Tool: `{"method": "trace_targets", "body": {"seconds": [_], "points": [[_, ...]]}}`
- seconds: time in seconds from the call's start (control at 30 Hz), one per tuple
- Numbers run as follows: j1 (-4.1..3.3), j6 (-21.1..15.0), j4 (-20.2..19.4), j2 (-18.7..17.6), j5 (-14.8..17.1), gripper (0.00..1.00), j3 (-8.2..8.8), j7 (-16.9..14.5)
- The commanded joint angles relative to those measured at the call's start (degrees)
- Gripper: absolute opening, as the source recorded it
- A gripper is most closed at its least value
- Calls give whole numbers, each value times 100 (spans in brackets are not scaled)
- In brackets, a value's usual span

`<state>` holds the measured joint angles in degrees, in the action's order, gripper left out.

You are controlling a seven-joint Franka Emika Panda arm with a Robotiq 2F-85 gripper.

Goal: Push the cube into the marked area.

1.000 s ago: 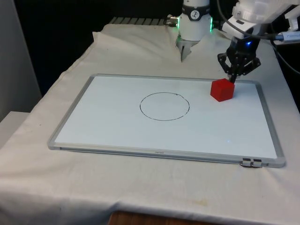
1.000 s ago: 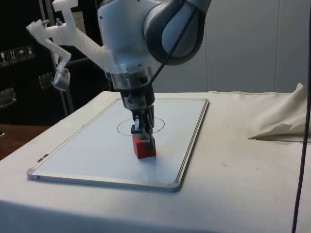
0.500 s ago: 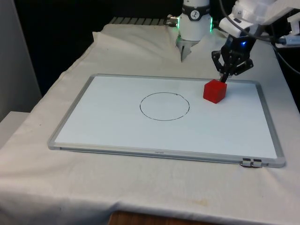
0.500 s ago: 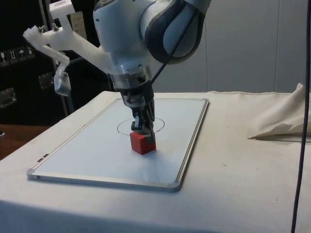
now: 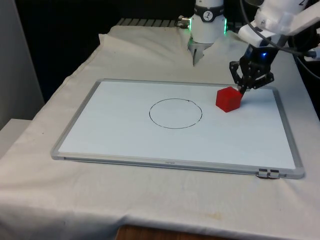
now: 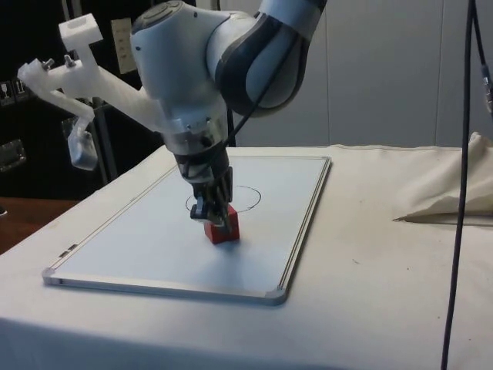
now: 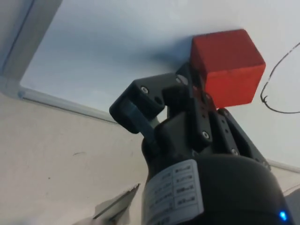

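Observation:
A red cube (image 5: 228, 99) lies on the whiteboard (image 5: 125, 135), just to the front view's right of the drawn circle (image 5: 176, 113) and outside it. My gripper (image 5: 243, 90) is shut, and its fingertips press against the cube's side that faces away from the circle. From the side camera the cube (image 6: 223, 230) sits at the circle's (image 6: 248, 196) near edge, with the gripper (image 6: 208, 219) down against it. In the wrist view the cube (image 7: 227, 65) touches the closed fingertips (image 7: 196, 85), and a piece of the circle line (image 7: 276, 93) lies beyond it.
The whiteboard has a grey frame (image 5: 285, 125) with a clip (image 5: 269, 173) at its near corner. Crumpled white cloth (image 6: 454, 189) lies on the table beside the board. The robot base (image 5: 205, 30) stands behind the board's far edge.
The cube has slid toward the circle, pushed by my shut gripper. The gripper has since shifted round the cube's side, and the cube has turned slightly.

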<state>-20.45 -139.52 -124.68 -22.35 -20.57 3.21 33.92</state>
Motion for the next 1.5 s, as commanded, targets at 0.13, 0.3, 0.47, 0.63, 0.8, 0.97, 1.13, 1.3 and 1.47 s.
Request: {"method": "trace_targets", "body": {"seconds": [0.13, 0.3, 0.47, 0.63, 0.8, 0.97, 1.13, 1.3, 1.47], "points": [[-34, 160, 115, -86, -195, 0, 52, 304], [-29, 332, 166, -92, -321, 0, 63, 481], [6, 470, 189, -80, -384, 0, 52, 561], [-23, 716, 395, -195, -550, 0, 92, 751], [11, 877, 573, -315, -619, 0, 52, 877], [-17, 1008, 745, -481, -768, 0, 86, 1146], [-23, 1163, 877, -590, -882, 0, 86, 1335], [-23, 1318, 1020, -699, -1008, 0, 80, 1530], [-23, 1553, 1232, -814, -1192, 0, 74, 1765]]}}
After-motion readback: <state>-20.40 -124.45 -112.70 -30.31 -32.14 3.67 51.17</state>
